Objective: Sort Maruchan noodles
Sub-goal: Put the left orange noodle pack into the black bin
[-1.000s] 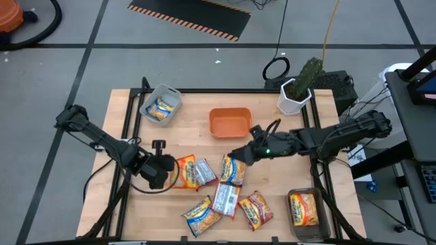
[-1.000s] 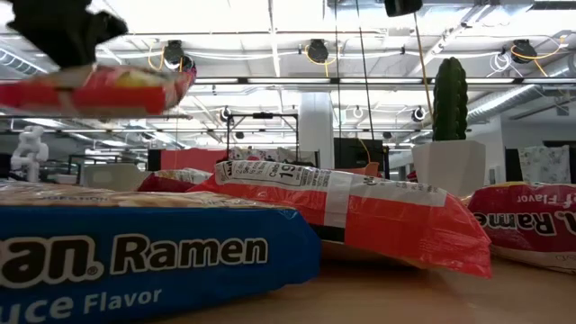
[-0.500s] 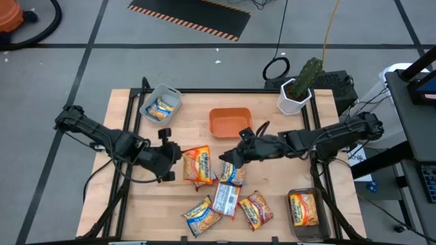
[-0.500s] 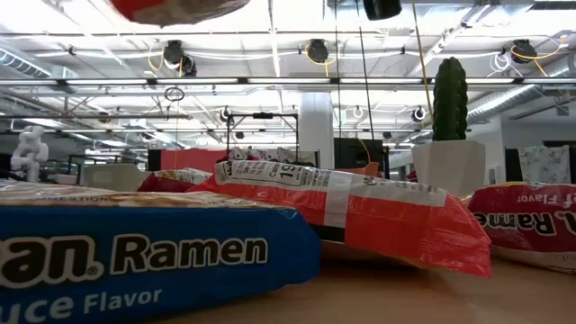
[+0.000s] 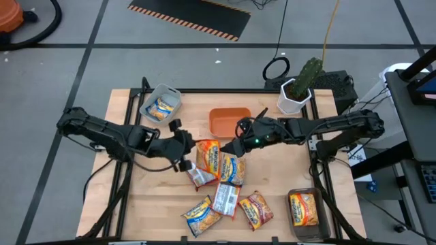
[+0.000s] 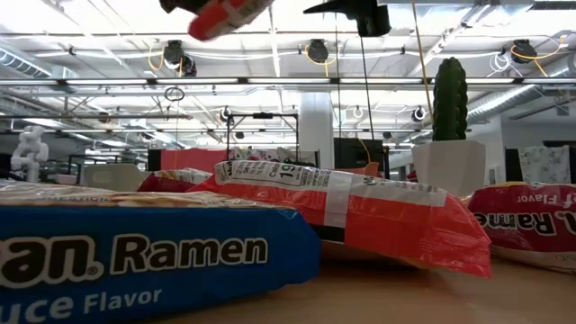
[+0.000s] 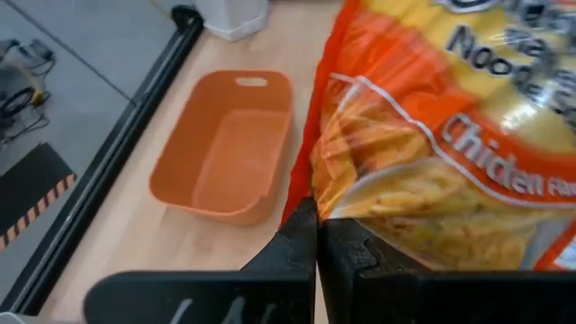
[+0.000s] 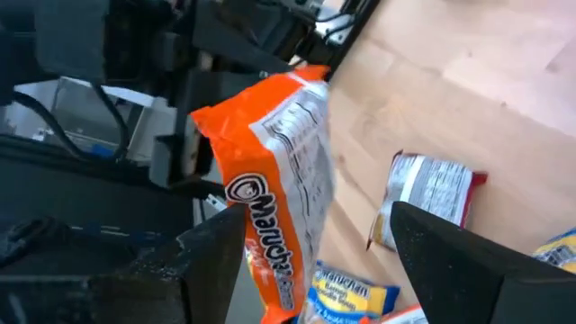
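My left gripper [image 5: 185, 148] [image 7: 317, 220] is shut on an orange Maruchan packet [image 5: 208, 155] [image 6: 225, 13] [image 8: 279, 189], held in the air near the orange bin [image 5: 229, 121] [image 7: 225, 148]. My right gripper [image 5: 235, 146] [image 8: 328, 261] is open just to the packet's right, its fingers facing it; I cannot tell whether they touch. Several more packets lie flat on the table's near half: a silver-red one [image 5: 199, 177] [image 8: 432, 193], a yellow-blue one [image 5: 231, 170], another silver-red one [image 5: 225, 199], another yellow-blue one and a dark red one. My left gripper pinches the orange packet by its left edge [image 7: 337, 211] between its two shut fingers, slanting down from the table's left. The packet is lifted clear of the table and sticks out tilted beyond the fingertips, toward the right arm.
A grey bin [image 5: 160, 103] at the far left holds one packet. A dark bin [image 5: 304, 207] at the near right corner holds another. A potted cactus [image 5: 300, 88] stands at the far right. Bare wood shows along the table's left and right sides.
My left gripper has risen and moved toward the table's right and far edge, carrying the orange packet up off the table toward the orange bin. The packet has tipped in the hold. My right gripper has shifted a little toward the far edge, close to the packet.
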Controlling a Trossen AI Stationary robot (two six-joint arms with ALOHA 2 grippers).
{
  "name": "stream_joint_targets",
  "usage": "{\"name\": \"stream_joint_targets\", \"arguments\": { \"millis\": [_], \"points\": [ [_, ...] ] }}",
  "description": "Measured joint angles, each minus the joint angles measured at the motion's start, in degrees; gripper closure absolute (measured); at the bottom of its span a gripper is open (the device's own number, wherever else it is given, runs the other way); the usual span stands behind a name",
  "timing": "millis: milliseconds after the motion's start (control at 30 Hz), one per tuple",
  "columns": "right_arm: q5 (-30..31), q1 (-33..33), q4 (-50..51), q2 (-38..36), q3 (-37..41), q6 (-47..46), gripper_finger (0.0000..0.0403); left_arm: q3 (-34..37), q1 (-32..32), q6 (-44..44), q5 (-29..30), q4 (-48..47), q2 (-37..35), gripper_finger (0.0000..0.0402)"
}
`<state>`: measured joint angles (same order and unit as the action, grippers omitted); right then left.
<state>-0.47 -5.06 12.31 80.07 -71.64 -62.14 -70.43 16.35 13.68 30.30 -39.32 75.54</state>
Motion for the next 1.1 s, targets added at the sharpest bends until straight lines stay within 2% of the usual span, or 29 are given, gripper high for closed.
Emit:
{"name": "stream_joint_targets", "arguments": {
  "millis": [167,667,933,1100],
  "points": [
    [-3.8,2.7,0.0,0.0,0.0,4.2,0.0133,0.0,-3.8,0.3,0.1,3.2,1.8,0.0401],
    [-17.6,14.9,3.5,0.1,0.0,16.8,0.0134,0.0,-13.5,1.8,-2.2,3.3,3.3,0.0402],
    [-16.1,16.9,3.5,0.1,0.0,23.0,0.0134,0.0,-15.7,1.2,-4.9,5.8,3.3,0.0402],
    [-14.2,16.2,3.8,0.1,0.0,22.6,0.0134,0.0,-16.7,1.0,-5.0,6.3,3.2,0.0402]
  ]
}}
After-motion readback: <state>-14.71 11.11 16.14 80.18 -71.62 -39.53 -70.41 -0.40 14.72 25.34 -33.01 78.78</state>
